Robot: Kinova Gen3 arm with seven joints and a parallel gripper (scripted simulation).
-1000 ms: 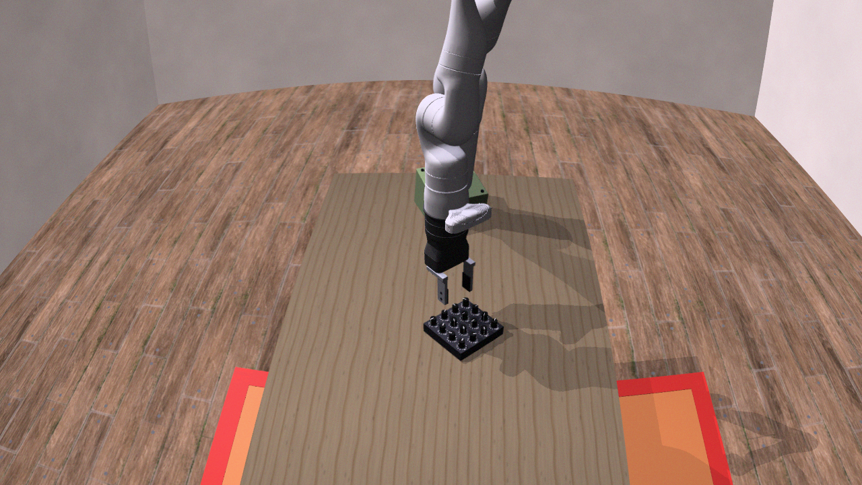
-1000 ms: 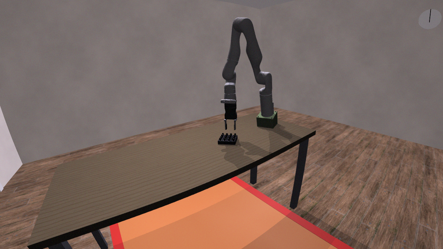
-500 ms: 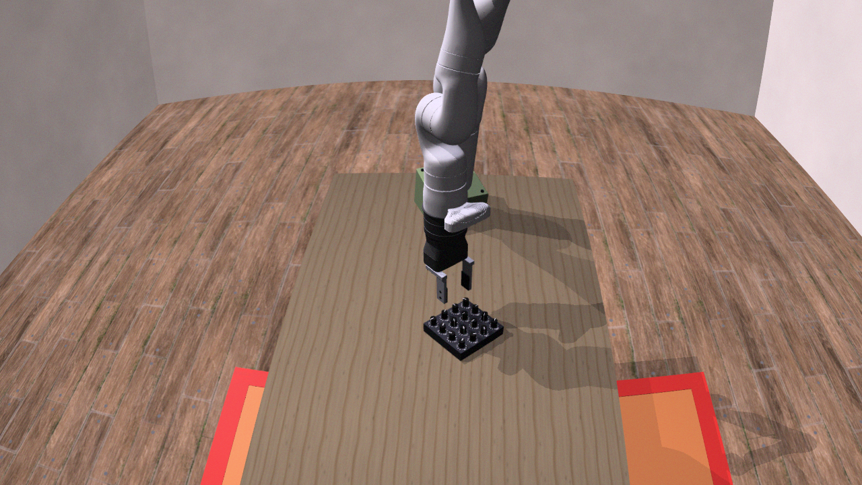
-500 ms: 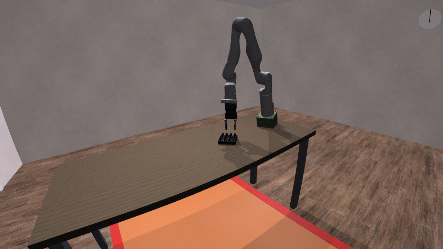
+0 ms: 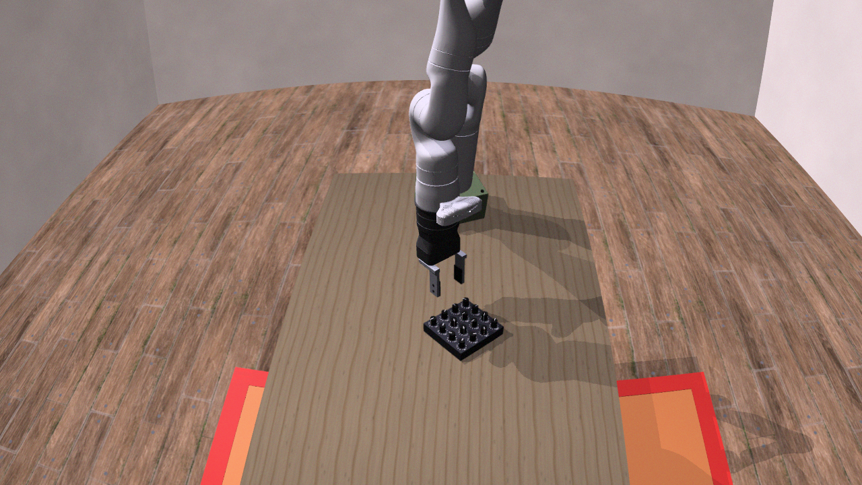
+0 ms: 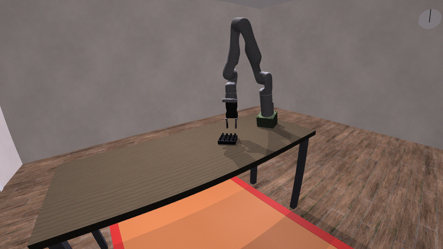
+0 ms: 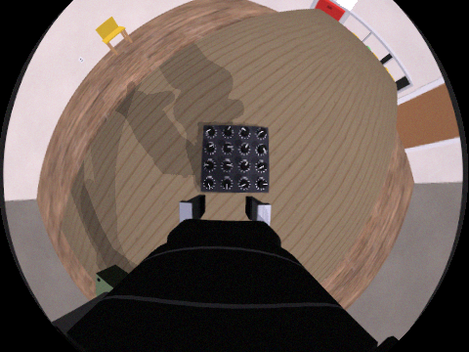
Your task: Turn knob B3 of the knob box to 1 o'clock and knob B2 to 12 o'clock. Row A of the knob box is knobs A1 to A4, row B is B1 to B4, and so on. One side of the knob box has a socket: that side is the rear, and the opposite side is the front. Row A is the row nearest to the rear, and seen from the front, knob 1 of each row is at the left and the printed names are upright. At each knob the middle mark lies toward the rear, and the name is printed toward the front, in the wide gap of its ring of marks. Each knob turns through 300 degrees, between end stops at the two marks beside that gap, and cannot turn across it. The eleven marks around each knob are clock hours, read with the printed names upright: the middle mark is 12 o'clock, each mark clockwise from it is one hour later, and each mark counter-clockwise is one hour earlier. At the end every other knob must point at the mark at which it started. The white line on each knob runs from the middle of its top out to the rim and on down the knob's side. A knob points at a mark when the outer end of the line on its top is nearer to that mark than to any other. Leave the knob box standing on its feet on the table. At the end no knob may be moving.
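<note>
The black knob box [image 5: 462, 351] [image 6: 227, 142] [image 7: 235, 157] sits flat on the wooden worktop [image 5: 361, 362] [image 6: 139, 173] [image 7: 313, 122]. From the top view, it is turned so that one corner points toward the bottom. It has four rows of four little black knobs, and they have white lines on them. The names by the knobs are too small to read, so I cannot tell which ones are B2 and B3.

The end effector [image 5: 447, 283] [image 6: 231, 124] [image 7: 225, 203] is wide open and points down. It has hold of nothing. Its two fingers are up in the air, above the box and a bit to the side of it, and they do not touch any knob.

The big grey arm [image 5: 448, 96] [image 6: 254, 52] bends high up and comes down again. It stands on a green block [image 5: 479, 205] [image 6: 263, 121] [image 7: 104, 286] on the same worktop. Dark shadows lie on the wood beside the box. A yellow chair [image 7: 110, 29] shows near the wall in the wrist view.

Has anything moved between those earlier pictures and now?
Yes: the hand has shifted slightly left and up in the top picture, and a touch up in the exterior one. Nothing was taken hold of or let go; its fingers are still wide apart. The knob box stayed put.
</note>
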